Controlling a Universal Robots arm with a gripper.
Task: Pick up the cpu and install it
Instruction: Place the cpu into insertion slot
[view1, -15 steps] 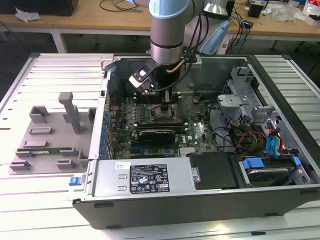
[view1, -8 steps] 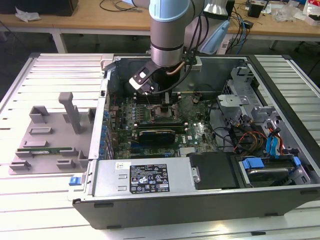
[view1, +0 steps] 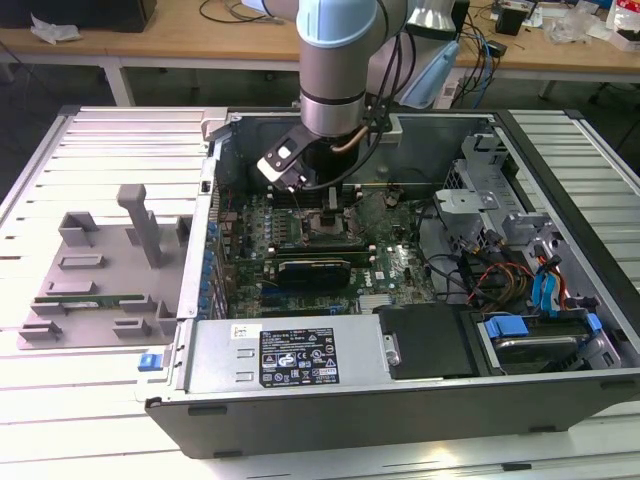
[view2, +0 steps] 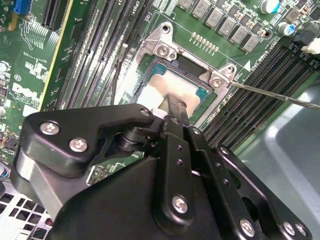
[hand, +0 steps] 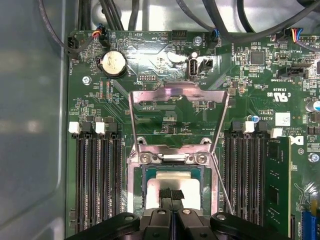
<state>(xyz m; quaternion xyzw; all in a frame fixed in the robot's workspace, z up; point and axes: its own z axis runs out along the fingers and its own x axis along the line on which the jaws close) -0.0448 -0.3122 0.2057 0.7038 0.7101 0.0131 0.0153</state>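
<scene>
Silvery cpu (hand: 172, 179) beneath black tool (hand: 172, 194)

The grey arm (view1: 338, 70) points straight down, wrist vertical. In the first wrist view, its black end effector (hand: 172, 194) has both fingertips (hand: 166, 194) pressed together with no gap between them.

Gripper (view2: 175, 106): black, tip down over the chip.
Chip (view2: 159, 86): silvery, lying flat in the metal socket frame (view2: 162, 47).
Board (view2: 30, 55): green.
</scene>
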